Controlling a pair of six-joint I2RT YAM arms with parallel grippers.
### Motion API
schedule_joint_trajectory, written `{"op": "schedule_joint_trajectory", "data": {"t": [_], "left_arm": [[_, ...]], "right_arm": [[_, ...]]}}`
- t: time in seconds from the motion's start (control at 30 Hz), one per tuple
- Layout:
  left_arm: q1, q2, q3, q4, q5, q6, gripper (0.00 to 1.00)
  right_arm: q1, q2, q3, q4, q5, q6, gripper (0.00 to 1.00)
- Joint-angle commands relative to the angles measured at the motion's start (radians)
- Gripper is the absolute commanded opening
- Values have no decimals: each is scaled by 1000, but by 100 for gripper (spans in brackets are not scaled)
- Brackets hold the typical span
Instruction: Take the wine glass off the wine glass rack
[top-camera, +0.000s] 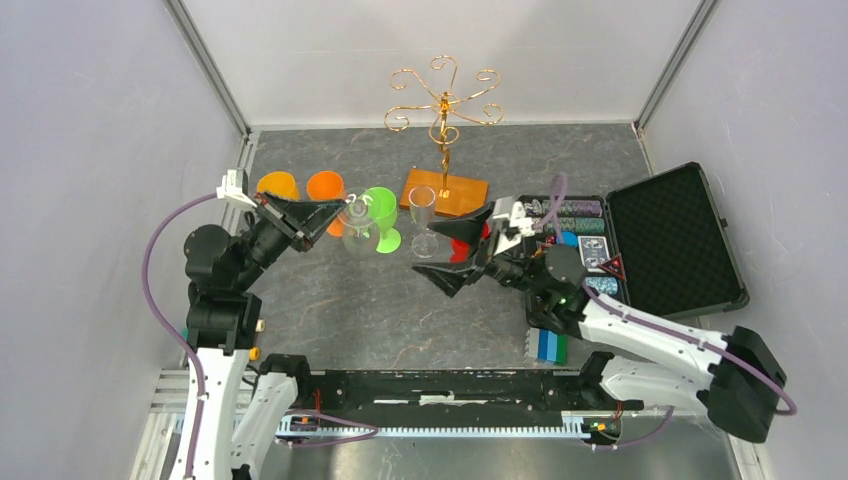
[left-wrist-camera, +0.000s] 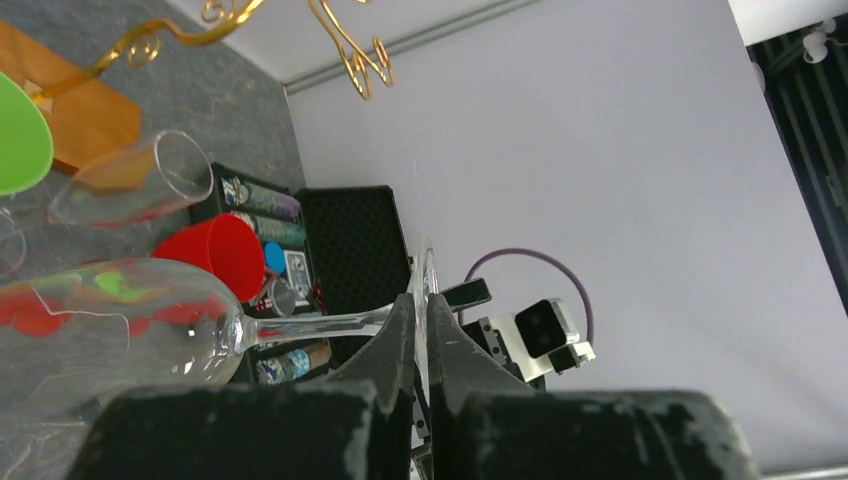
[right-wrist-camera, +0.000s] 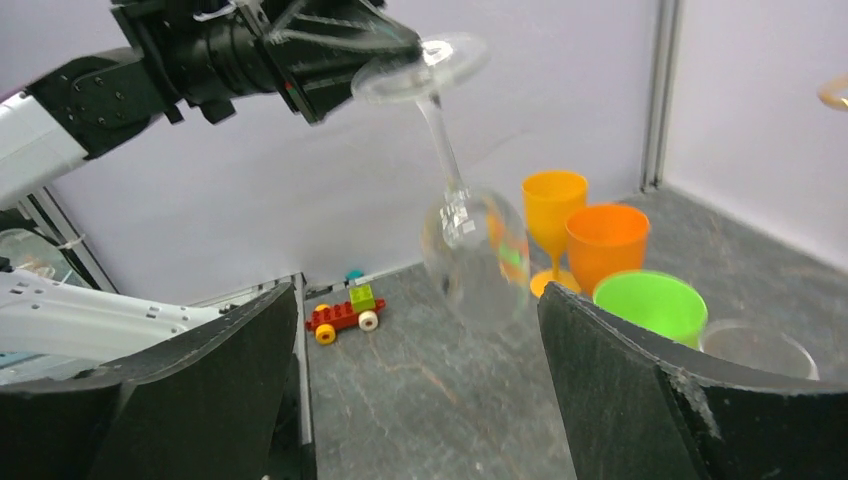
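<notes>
Where the wine glass (top-camera: 357, 222) is hanging: over the left half of the bench, off the wine glass rack (top-camera: 443, 110) and apart from its scroll arms. It is hanging upside down and tilting, with the foot uppermost and the bowl pointing down at the bench.
Left gripper (top-camera: 338, 214): reaching in from the near left corner. Its jaws are clamping tight on the flat foot of the wine glass, and the stem is running out past the fingertips.
Right gripper (top-camera: 452, 256): reaching in from the near right corner toward the middle. Its jaws are standing wide apart, gripping nothing and facing the hanging bowl.
Rack position: standing upright on its orange-brown base near the middle of the far edge.
Clear flute (top-camera: 423, 212): standing upright just in front of the rack's base, between the two grippers.
Green cup (top-camera: 382, 212): standing just beside the hanging bowl, on the side toward the flute.
Orange goblets (top-camera: 278, 185): two standing side by side toward the far left corner, behind the left arm.
Red cup (top-camera: 466, 240): partly hiding behind the right gripper; I cannot tell how it is standing.
Black case (top-camera: 680, 240): lying open along the right edge, with chips showing in its tray.
Toy car (right-wrist-camera: 345, 312): sitting on the bench toward the left edge, showing clearly from the right wrist.
</notes>
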Motion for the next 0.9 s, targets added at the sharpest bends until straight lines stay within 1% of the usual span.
{"op": "schedule_joint_trajectory", "data": {"t": [0.0, 0.1, 0.3, 0.4, 0.6, 0.7, 0.77, 0.87], "left_arm": [[-14, -37, -38, 102, 121, -90, 2], [-54, -38, -35, 100, 130, -84, 2], [-112, -12, -31, 92, 144, -82, 2], [-117, 2, -18, 92, 164, -76, 2], [-119, 7, -3, 92, 168, -81, 2], [-119, 9, 3, 92, 170, -86, 2], [-119, 9, 8, 95, 170, -90, 2], [-119, 9, 18, 105, 173, -98, 2]], "right_arm": [[91, 108, 99, 139, 85, -227, 94], [103, 191, 152, 174, 42, -249, 94], [108, 296, 227, 238, 3, -303, 94], [108, 341, 271, 229, -12, -324, 90], [108, 382, 311, 195, -73, -320, 63], [108, 390, 312, 192, -89, -306, 52], [108, 395, 314, 195, -95, -298, 48], [108, 405, 314, 211, -95, -275, 47]]}}
